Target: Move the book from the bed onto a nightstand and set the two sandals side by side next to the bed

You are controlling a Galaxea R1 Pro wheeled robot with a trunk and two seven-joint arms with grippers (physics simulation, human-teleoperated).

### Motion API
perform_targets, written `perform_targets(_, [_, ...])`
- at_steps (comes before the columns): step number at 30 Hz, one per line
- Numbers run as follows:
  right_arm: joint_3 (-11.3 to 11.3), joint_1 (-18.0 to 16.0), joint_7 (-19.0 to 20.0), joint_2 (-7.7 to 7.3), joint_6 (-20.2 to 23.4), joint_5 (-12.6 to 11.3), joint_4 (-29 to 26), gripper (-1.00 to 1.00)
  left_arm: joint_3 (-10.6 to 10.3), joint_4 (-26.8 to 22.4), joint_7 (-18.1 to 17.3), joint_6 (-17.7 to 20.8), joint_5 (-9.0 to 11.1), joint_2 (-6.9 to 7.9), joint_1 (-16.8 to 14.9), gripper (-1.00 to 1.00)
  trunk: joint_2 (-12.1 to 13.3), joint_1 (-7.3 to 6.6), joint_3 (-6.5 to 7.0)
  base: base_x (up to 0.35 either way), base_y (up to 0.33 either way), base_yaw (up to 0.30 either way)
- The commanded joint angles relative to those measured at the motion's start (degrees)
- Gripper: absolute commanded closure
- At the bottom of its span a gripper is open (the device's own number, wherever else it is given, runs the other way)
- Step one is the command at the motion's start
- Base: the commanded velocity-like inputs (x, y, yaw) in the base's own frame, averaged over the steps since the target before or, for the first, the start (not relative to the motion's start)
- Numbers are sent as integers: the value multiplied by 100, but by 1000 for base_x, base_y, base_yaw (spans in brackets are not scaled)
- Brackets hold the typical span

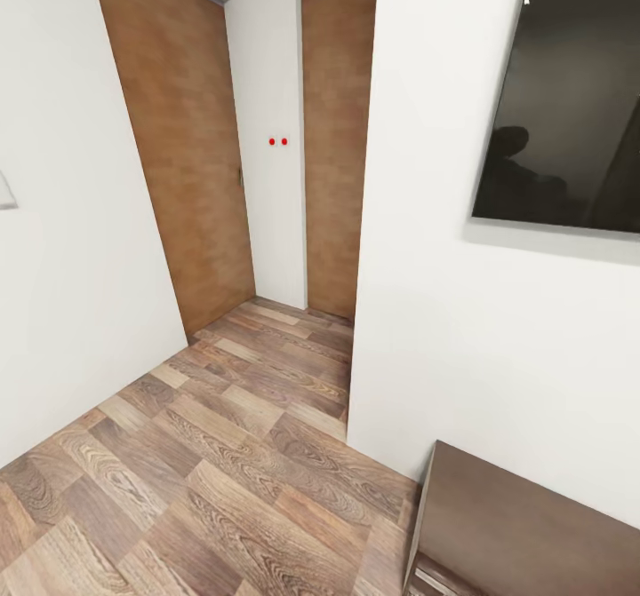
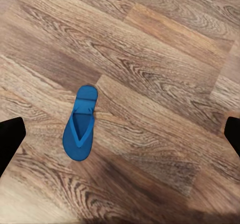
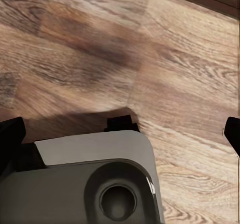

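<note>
One sandal: a bright blue flat sandal lies alone on the wood-plank floor in the left wrist view, strap side up, resting flat across the grain of the planks.
Left pincer: its two dark fingertips show at opposite edges of the left wrist view, set wide apart, with nothing between them; the left pincer hangs above the floor, and the sandal lies under it, nearer one fingertip than the other and touching neither.
Right pincer: the right pincer is likewise spread wide, dark fingertips at the two edges of the right wrist view, gripping nothing.
Robot base: a grey, rounded part of the robot's own body with a dark round recess sits under the right pincer, over bare floor planks; a dark shadow lies on the floor beside it.
Bedroom corner: the head view looks at white walls, two tall brown wooden doors meeting in a narrow recess, and two small red dots on the wall strip between them.
Wall screen: a large black screen hangs on the right-hand wall, with ceiling lights reflected in it.
Dark furniture: a dark-brown wooden top stands against that wall below the screen; what piece it is I cannot tell.
</note>
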Motion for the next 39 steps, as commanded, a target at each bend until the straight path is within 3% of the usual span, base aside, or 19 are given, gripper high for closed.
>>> perform_targets(1, [-12,-1,37,-19,-21,-4,-1,-100,6,-26,-1,-7,1,-1,22,-100,-2,0,-4,0,0,0])
perform_targets(27, [-7,-1,43,-36,-25,-6,5,-100,32,77,-1,-5,-2,-1,31,-100,-2,0,-4,0,0,0])
perform_targets(35, [-12,-1,45,-43,-25,-4,7,-100,25,-91,15,129,-24,-1,14,-100,-2,0,-4,0,0,0])
perform_targets(36, [-14,-1,47,-44,-26,-4,9,-100,24,-679,16,822,-25,-1,11,-100,-2,0,-4,0,0,0])
perform_targets(39, [-16,-1,48,-46,-26,-4,10,-100,24,-1399,3,1795,-26,-3,7,-100,-2,0,-4,0,0,0])
